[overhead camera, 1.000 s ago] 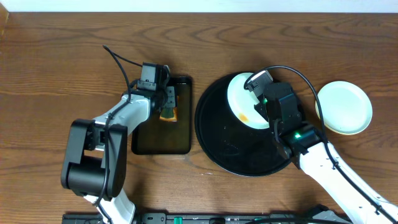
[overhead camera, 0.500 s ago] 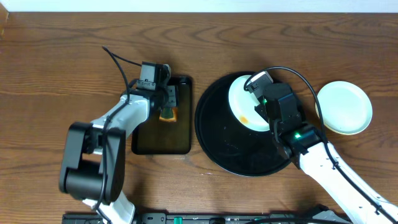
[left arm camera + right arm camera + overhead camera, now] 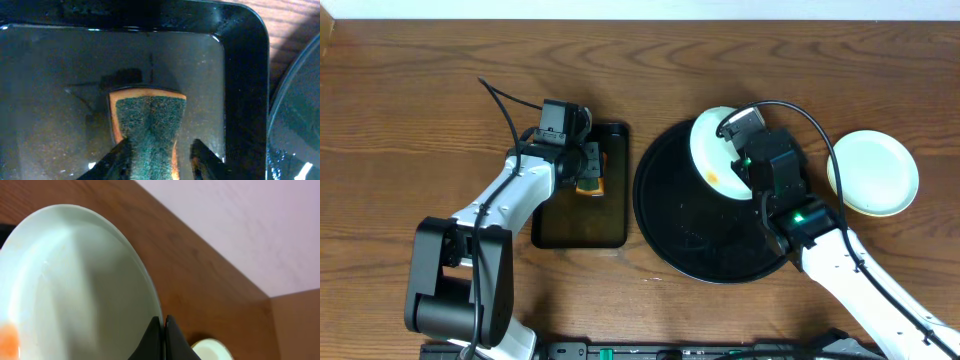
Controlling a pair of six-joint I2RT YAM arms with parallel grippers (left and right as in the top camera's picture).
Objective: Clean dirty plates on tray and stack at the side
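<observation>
My right gripper (image 3: 164, 326) is shut on the rim of a pale mint plate (image 3: 75, 280) and holds it tilted above the far part of the round black tray (image 3: 670, 220). An orange smear (image 3: 7, 341) shows on the plate's face. In the overhead view the held plate (image 3: 713, 148) is by my right gripper (image 3: 738, 160). A clean pale plate (image 3: 875, 172) lies on the wood tabletop to the right. My left gripper (image 3: 160, 162) is open astride a green-topped orange sponge (image 3: 147, 120); its left finger touches the sponge and a gap shows at its right finger.
The sponge lies in a wet rectangular black tray (image 3: 245, 75) left of the round tray, which also shows in the overhead view (image 3: 570, 225). The round tray's rim (image 3: 300, 110) shows at the left wrist view's right edge. Bare wood tabletop (image 3: 410, 110) surrounds both trays.
My right gripper has raised the mint plate slightly toward the table's far side. The left arm's elbow has shifted a little; its gripper stays over the sponge.
</observation>
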